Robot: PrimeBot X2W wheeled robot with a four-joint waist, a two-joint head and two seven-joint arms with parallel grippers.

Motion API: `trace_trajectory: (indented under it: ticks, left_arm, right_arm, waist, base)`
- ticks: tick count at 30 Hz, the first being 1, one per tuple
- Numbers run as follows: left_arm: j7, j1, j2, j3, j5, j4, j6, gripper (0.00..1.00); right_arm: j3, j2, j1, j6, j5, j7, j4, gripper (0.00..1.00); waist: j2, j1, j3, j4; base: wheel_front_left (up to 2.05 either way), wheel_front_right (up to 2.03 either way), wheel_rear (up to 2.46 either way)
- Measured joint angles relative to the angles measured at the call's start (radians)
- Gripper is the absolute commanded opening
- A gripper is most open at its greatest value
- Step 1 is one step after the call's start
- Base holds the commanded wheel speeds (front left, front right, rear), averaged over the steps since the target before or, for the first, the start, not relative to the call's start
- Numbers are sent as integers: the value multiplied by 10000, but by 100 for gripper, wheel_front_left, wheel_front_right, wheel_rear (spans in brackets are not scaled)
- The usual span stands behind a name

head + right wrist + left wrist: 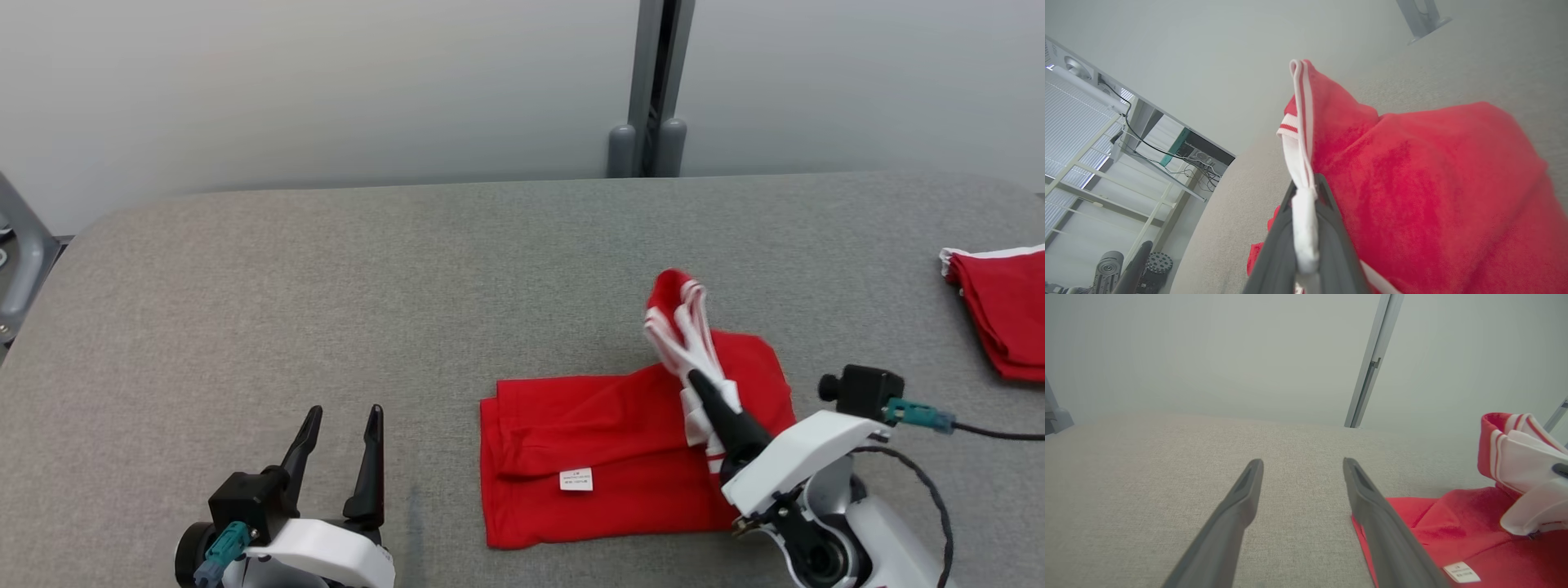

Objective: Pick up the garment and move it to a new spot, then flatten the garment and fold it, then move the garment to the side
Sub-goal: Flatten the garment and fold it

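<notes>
Grey bench: right fingers clamp the red garment's striped trim, left fingers spread wide, empty; so thin a pinch could slip, collapsing the fold.

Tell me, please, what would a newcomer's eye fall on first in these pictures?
The bright red garment lying mid-right on the grey table stands out first, with the right gripper shut on its white-striped edge, lifting that part off the cloth. Next come the left gripper, open over bare table at lower left, and a second red pile at the right edge.
</notes>
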Motion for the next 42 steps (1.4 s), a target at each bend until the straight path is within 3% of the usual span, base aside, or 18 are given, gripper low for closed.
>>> trace_trajectory:
  ticks: [3, 9, 17, 34, 36, 42]
  left_arm:
    - [0, -1, 6, 10, -17, 4, 31, 100]
    - [0, -33, 4, 17, -69, 31, 31, 100]
    - [0, -64, 6, 48, -100, 105, 15, 100]
    - [0, -153, 2, -213, -276, 186, 36, 100]
    - [0, -153, 8, -213, -276, 215, 44, 100]
    - [0, -156, 8, -198, -278, 257, 46, 100]
  right_arm:
    - [-13, 407, 247, 0, 161, 322, -217, 0]
    - [13, 625, 360, 0, 391, 412, -69, 0]
    - [1434, 654, -21, 0, 1887, -314, 309, 0]
    - [3563, 667, -1029, 0, 3879, -1235, 1720, 0]
    - [3791, 665, -1090, 0, 3940, -1356, 1958, 100]
    - [4640, 663, -1337, 0, 4734, -1499, 1584, 100]
  waist:
    - [0, 0, 33, 160]
    - [0, 0, 143, 590]
    - [0, 0, 300, 1223]
    - [0, 0, 489, 1716]
    - [0, 0, 487, 1742]
    - [0, 0, 507, 1760]
  base:
    - [0, 0, 0]
    - [0, 0, 0]
    - [0, 0, 0]
    - [0, 0, 0]
    - [0, 0, 0]
    - [0, 0, 0]
